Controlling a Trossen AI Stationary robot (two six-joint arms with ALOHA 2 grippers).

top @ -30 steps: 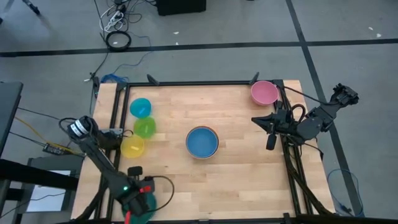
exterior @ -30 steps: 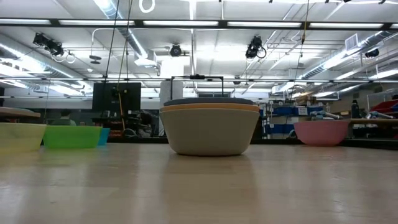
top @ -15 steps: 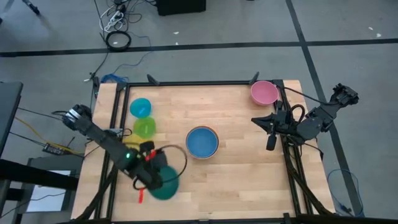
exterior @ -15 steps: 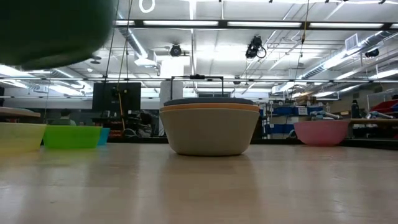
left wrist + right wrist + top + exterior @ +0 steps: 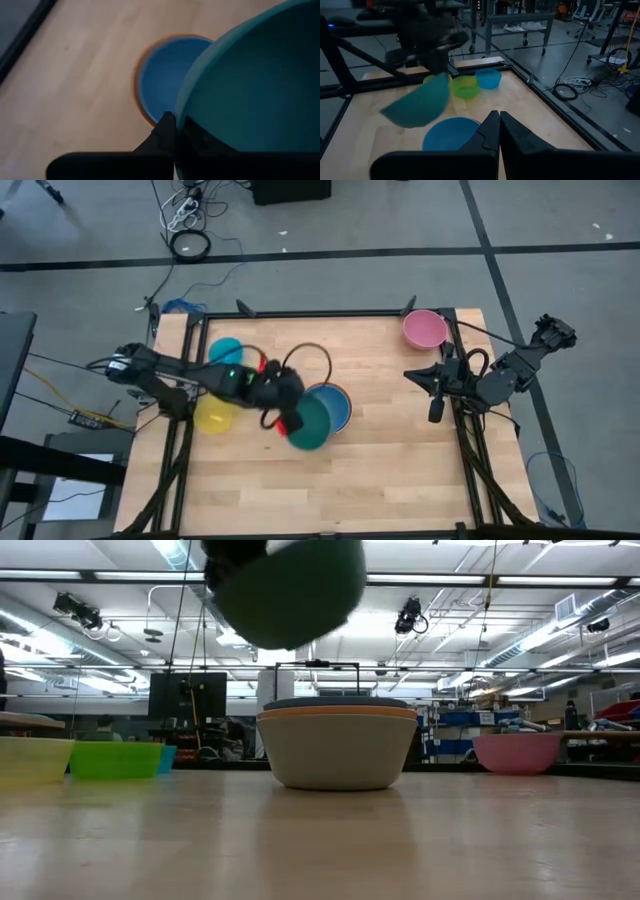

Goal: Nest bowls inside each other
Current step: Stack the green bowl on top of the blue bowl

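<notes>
My left gripper (image 5: pixel 292 420) is shut on a dark green bowl (image 5: pixel 311 423), held in the air beside and partly over the left rim of the stack. That stack is a blue bowl (image 5: pixel 335 406) inside an orange one inside a pale grey one (image 5: pixel 338 755), standing mid-table. In the low view the green bowl (image 5: pixel 290 588) hangs above the stack. Cyan (image 5: pixel 224 351) and yellow (image 5: pixel 212 416) bowls stand at the left. A lime one (image 5: pixel 465 86) shows in the right wrist view. A pink bowl (image 5: pixel 425 328) stands far right. My right gripper (image 5: pixel 435 410) waits shut at the right edge. My left gripper pinches the dark green bowl's rim (image 5: pixel 181 111), one finger (image 5: pixel 161 136) on the outer wall and the other inside the bowl. The fingers slant downward from the table's left. The bowl is lifted clear and tilted, its hollow facing up and toward the gripper.
The left arm (image 5: pixel 190 375) reaches across the row of bowls at the left. Black frame rails (image 5: pixel 462 430) run along the table's sides. Bare wood lies near the front edge (image 5: pixel 350 490) and between the stack and the pink bowl.
My left gripper has swung from the table's near-left corner toward the middle, rising and turning as it went, still shut on the dark green bowl. The bowl has travelled with it, lifted clear, and now hangs by the stack's left rim.
</notes>
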